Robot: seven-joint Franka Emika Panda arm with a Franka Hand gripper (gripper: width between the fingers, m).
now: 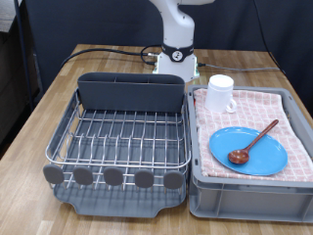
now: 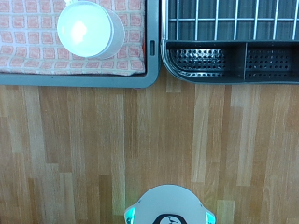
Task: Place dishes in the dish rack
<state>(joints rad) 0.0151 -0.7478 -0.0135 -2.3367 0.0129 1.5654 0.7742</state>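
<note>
The dish rack (image 1: 122, 137) stands on the wooden table on the exterior view's left, its wire grid empty, its tall grey compartment (image 1: 132, 93) at the back and round knobs (image 1: 114, 177) in front. The white mug (image 1: 221, 93), the light-blue plate (image 1: 262, 161) and the wooden spoon (image 1: 256, 140), which lies on the plate, rest on the checked cloth (image 1: 284, 108) on the exterior view's right. In the wrist view the mug (image 2: 91, 28) and the rack's compartment (image 2: 229, 58) show from far above. No gripper fingers show in either view.
The cloth covers a grey plastic bin (image 1: 245, 201) right beside the rack. The robot's white base (image 1: 179, 54) stands behind both, with black cables on the table. Bare wooden table (image 2: 149, 131) lies between the base (image 2: 170, 207) and the bin.
</note>
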